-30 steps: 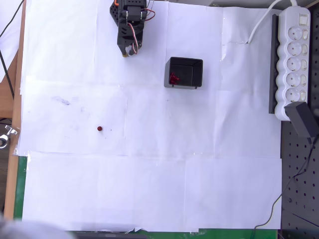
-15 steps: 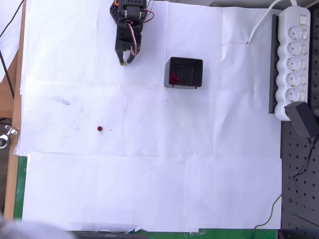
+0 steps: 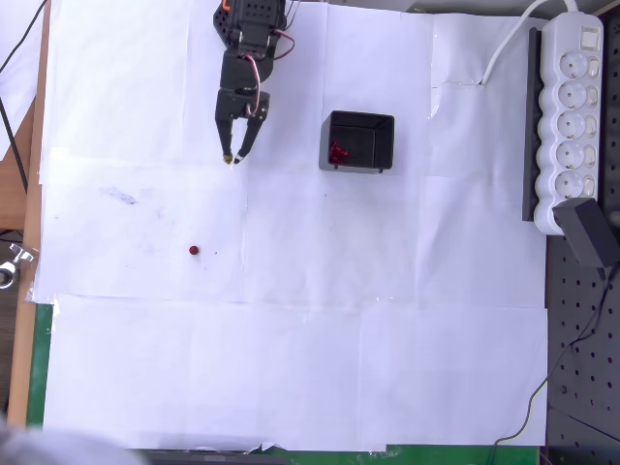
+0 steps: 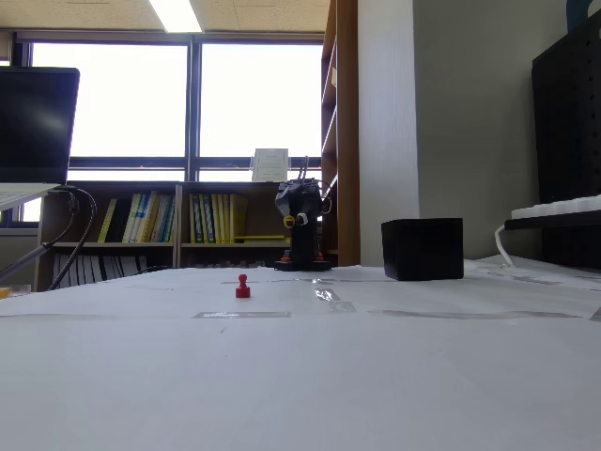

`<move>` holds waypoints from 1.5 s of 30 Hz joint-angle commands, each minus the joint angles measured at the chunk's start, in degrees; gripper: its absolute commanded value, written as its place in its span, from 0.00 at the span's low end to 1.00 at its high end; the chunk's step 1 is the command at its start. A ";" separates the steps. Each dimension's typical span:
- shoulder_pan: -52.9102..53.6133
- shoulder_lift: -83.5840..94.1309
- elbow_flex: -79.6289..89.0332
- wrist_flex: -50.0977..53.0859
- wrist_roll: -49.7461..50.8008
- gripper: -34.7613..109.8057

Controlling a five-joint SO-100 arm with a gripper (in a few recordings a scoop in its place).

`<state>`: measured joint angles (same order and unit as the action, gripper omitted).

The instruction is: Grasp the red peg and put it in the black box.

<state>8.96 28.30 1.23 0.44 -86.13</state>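
From the overhead view I start at the left: the red peg (image 3: 194, 250) sits alone on the white paper (image 3: 291, 368) that covers the table, a tiny dark dot well apart from everything else. In the fixed view I see the red peg (image 4: 242, 286) standing upright on the paper (image 4: 300, 376), nearer the camera than the arm and left of it.

Moving right in the overhead view, my arm (image 3: 247, 39) reaches down from the top edge, and the gripper (image 3: 233, 153) points toward the lower part of the picture, its tips above bare paper. I read the fingers (image 3: 226, 140) as slightly parted at a narrow gap, with nothing between them. The peg lies below and a little left of the tips, well apart from them. In the fixed view the arm (image 4: 300, 225) appears as a dark shape at the far end of the table, and I cannot tell the finger gap from there.

Further right, the black box (image 3: 357, 141) rests on the paper beside the arm, open side up, with a small bright red piece (image 3: 337, 153) inside near its left wall. In the fixed view the black box (image 4: 423, 249) stands right of the arm.

At the far right in the overhead view lies a white power strip (image 3: 572, 107), with a black adapter (image 3: 586, 232) at its lower end
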 commanded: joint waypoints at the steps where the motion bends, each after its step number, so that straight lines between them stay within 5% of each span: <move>1: 1.93 11.07 -4.04 -18.19 -0.70 0.24; 7: 4.22 29.53 -3.16 -40.17 -1.67 0.24; 12: 5.01 39.20 0.53 -46.32 -1.32 0.24; 45: 8.44 79.54 37.09 -55.55 -4.48 0.37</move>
<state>16.44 107.23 33.75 -53.35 -89.03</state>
